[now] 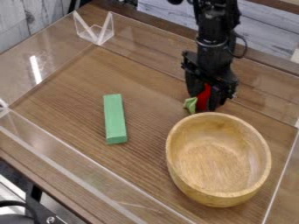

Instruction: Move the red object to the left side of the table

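The red object (208, 94), a small matte strawberry with a green leafy cap (188, 105), lies on the wood-grain table (70, 87) at the right, just behind the wooden bowl. My black gripper (208, 98) points straight down over it. Its two fingers (191, 87) stand one on each side of the strawberry, and red shows between them. The jaws are open around the strawberry, which still rests on the tabletop. Most of the strawberry is hidden by the fingers.
A wooden bowl (173, 147) sits at the front right, close to the strawberry. A green rectangular block (114, 119) lies left of centre. Clear acrylic walls (47, 153) edge the table, and a clear folded piece (93, 28) stands at the back left.
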Robot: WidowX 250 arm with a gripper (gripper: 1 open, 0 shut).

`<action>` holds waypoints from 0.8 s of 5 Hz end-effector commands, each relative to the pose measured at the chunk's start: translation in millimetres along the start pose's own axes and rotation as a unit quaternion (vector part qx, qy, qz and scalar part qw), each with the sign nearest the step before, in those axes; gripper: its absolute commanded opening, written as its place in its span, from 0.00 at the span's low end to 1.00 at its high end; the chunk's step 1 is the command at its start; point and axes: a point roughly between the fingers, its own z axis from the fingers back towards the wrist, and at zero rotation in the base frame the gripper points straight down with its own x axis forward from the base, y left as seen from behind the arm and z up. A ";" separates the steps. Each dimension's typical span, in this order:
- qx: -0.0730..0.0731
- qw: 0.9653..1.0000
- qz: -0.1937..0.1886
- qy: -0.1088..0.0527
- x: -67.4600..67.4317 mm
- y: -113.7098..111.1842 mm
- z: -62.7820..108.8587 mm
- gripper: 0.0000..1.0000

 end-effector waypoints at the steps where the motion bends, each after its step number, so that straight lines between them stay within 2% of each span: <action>1: 0.003 0.999 -0.028 -0.025 14.0 -1.8 2.8 0.00; 3: 0.021 0.998 -0.006 -0.062 14.4 -2.1 37.3 0.00; 4: 0.027 0.996 -0.023 -0.081 8.2 3.1 56.0 0.00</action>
